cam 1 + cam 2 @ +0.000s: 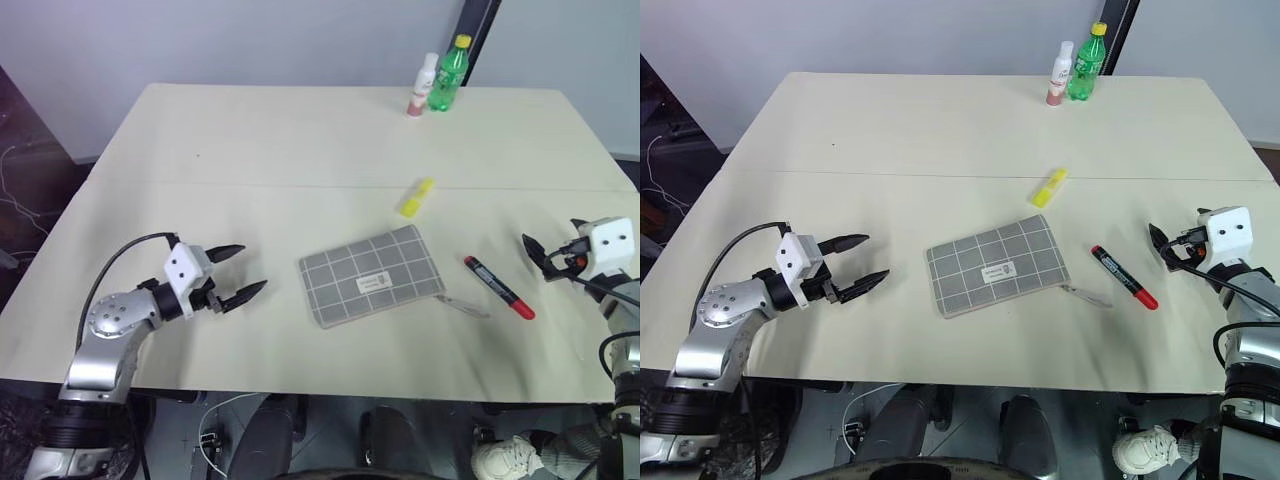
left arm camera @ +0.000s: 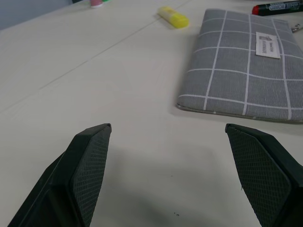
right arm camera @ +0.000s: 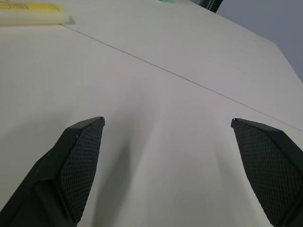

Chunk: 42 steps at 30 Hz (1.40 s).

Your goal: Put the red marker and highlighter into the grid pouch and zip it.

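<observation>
A: Where does everything sit?

B: In the left eye view the grid pouch [image 1: 371, 274] lies flat at centre frame on the table [image 1: 250, 140], and from here it looks closed, though the zipper itself is hard to make out. Its pull tab trails toward the lower right. The highlighter [image 1: 416, 197] lies just above the pouch, apart from it. The red marker [image 1: 498, 286] lies to the right of the pouch, angled down toward the lower right.

A: And the arms?

B: The left gripper [image 1: 236, 271] hovers at lower left, fingers spread wide, holding nothing, aimed at the pouch. The right gripper [image 1: 533, 249] is at the right edge, just beside the marker; its wrist view shows both fingers far apart and nothing between them.

A: What could go wrong?

B: As I judge it, the pouch must be opened first. The fabric is limp, so pulling the tab without pinning the pouch would likely drag the whole thing. The marker is slim and round; a pinch off its axis could roll it toward the table's near edge. The green bottle [image 1: 448, 74] and the small white bottle [image 1: 423, 84] at the top stand well clear.
</observation>
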Motion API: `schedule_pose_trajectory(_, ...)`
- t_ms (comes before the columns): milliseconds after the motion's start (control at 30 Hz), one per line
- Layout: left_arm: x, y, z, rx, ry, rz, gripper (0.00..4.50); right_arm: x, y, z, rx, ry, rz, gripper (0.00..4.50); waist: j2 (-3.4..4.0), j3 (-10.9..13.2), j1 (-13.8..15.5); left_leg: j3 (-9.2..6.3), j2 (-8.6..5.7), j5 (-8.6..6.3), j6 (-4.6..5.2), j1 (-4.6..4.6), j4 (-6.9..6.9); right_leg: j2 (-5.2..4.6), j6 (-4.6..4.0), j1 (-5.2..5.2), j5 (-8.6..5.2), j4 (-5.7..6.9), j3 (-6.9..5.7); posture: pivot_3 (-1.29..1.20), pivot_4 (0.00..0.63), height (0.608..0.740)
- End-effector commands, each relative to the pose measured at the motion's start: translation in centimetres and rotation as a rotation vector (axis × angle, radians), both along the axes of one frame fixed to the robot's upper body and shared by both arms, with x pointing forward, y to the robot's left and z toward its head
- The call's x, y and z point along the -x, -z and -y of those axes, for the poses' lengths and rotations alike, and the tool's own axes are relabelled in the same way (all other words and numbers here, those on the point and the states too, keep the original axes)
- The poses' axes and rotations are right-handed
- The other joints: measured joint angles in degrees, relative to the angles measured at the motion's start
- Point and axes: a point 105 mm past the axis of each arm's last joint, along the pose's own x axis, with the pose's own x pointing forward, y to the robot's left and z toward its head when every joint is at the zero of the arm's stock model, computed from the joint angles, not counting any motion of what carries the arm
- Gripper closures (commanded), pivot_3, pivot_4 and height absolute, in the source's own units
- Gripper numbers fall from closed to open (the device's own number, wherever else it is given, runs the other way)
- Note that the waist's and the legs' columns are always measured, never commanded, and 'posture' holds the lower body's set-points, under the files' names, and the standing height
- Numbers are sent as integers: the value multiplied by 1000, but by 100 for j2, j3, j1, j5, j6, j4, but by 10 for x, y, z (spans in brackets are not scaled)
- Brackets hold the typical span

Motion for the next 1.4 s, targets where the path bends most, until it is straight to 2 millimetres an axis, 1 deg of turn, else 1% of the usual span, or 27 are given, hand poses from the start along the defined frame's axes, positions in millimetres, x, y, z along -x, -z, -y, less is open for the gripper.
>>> schedule_pose_trajectory(33, 2, -14, -2, 6, -1, 68, 433, 3, -16, 7, 12, 15, 55, 52, 0, 0, -2, 0, 0, 0, 0, 0, 0, 0, 0, 0, 0, 0, 0, 0, 150, 740)
schedule_pose_trajectory(167, 0, -11, -4, -14, -24, 55, 433, 2, -17, 6, 16, 11, 55, 52, 0, 0, -5, 0, 0, 0, 0, 0, 0, 0, 0, 0, 0, 0, 0, 0, 150, 740)
schedule_pose_trajectory(233, -1, -9, -4, -30, -30, 50, 433, 3, -18, 10, 10, 27, 57, 52, 1, 0, -2, 0, 0, 0, 0, 0, 0, 0, 0, 0, 0, 0, 0, 0, 150, 740)
schedule_pose_trajectory(400, 8, -14, 0, 3, 29, 88, 433, 7, -19, 21, -13, 69, 62, 52, 1, 0, -3, 0, 0, 0, 0, 0, 0, 0, 0, 0, 0, 0, 0, 0, 150, 740)
schedule_pose_trajectory(533, 12, -10, 2, 0, 44, 80, 433, 12, -18, 26, 23, 76, 48, 52, 3, -2, -2, 0, 0, 0, 0, 0, 0, 0, -1, 0, -1, 0, 1, 0, 150, 740)
schedule_pose_trajectory(700, 13, -10, 5, 6, 57, 84, 433, 12, -19, 24, 24, 70, 55, 52, 4, -2, -5, 0, 0, 0, 0, 0, 0, 0, -2, 0, -1, 0, 1, 0, 150, 740)
schedule_pose_trajectory(867, 11, -12, 3, -21, 57, 134, 433, 13, -18, 25, 26, 71, 54, 52, 5, -3, -3, 0, 0, 0, 0, 0, 0, -1, -3, 0, -2, 0, 1, 0, 150, 740)
schedule_pose_trajectory(1000, 16, -11, 8, -47, 99, 155, 433, 13, -17, 22, 25, 62, 52, 52, 5, -3, -3, 1, 0, 0, 0, 0, 0, -1, -3, 0, -1, 0, 1, 0, 150, 740)
schedule_pose_trajectory(1067, 18, -12, 10, -73, 126, 199, 433, 12, -19, 13, 4, 11, 61, 52, 5, -3, -4, 1, 0, 0, 0, 0, 0, -1, -3, 0, -1, 0, 1, 0, 150, 740)
schedule_pose_trajectory(1100, 18, -12, 11, -99, 138, 231, 415, 11, -21, 5, -8, -35, 71, 282, 6, -3, -6, 1, 0, 0, 0, 0, 0, -1, -3, 0, -1, 0, 1, 0, 150, 740)
schedule_pose_trajectory(1133, 18, -10, 12, -157, 155, 278, 415, 11, -27, -15, -73, -132, 93, 611, 7, -3, -3, 1, 0, 0, 0, 0, 0, -1, -3, 0, -1, 0, 1, 0, 150, 740)
schedule_pose_trajectory(1167, 18, -7, 12, -197, 168, 311, 415, 13, -31, -30, -120, -203, 108, 960, 7, -3, -1, 1, 0, 0, 0, 0, -1, -1, -3, 0, -1, 0, 1, 0, 150, 740)
schedule_pose_trajectory(1200, 17, -6, 13, -216, 180, 331, 415, 16, -39, -54, -163, -315, 127, 1446, 8, -4, 0, 0, 3, 0, 0, 1, -1, 0, -3, -1, -1, 0, 1, 0, 150, 740)
schedule_pose_trajectory(1233, 17, -4, 15, -228, 193, 351, 415, 21, -39, -86, -184, -440, 109, 1989, 13, -6, -3, 0, 5, -1, 0, 1, -3, 0, -2, -1, -1, 0, 1, 0, 150, 740)
schedule_pose_trajectory(1267, 17, -3, 20, -257, 218, 393, 415, 29, -33, -116, -170, -556, 69, 2503, 17, -9, 0, 0, 6, -1, 1, 1, -5, -1, -3, -1, -1, 0, 2, 0, 150, 740)
schedule_pose_trajectory(1300, 19, 1, 25, -274, 248, 418, 415, 36, -22, -141, -132, -639, 19, 3038, 16, -9, -2, 0, 5, -1, 1, 1, -10, -2, -3, -4, -2, 0, 3, 0, 150, 740)
schedule_pose_trajectory(1333, 19, 4, 29, -291, 267, 444, 415, 40, -12, -155, -97, -675, -18, 3521, 15, -10, -4, 0, 5, -1, 1, 1, -13, -2, -3, -6, -2, 0, 3, 0, 150, 740)
schedule_pose_trajectory(1367, 18, 9, 33, -320, 279, 475, 415, 40, -3, -164, -87, -682, -36, 4064, 15, -11, -1, 0, 5, -1, 1, 1, -14, -2, -4, -7, -2, 0, 3, 0, 150, 740)
schedule_pose_trajectory(1400, 16, 12, 35, -338, 284, 494, 415, 39, 2, -169, -85, -679, -43, 4446, 15, -11, 2, 0, 4, -2, 0, 1, -14, -4, -5, -7, -3, -2, 3, 0, 150, 740)
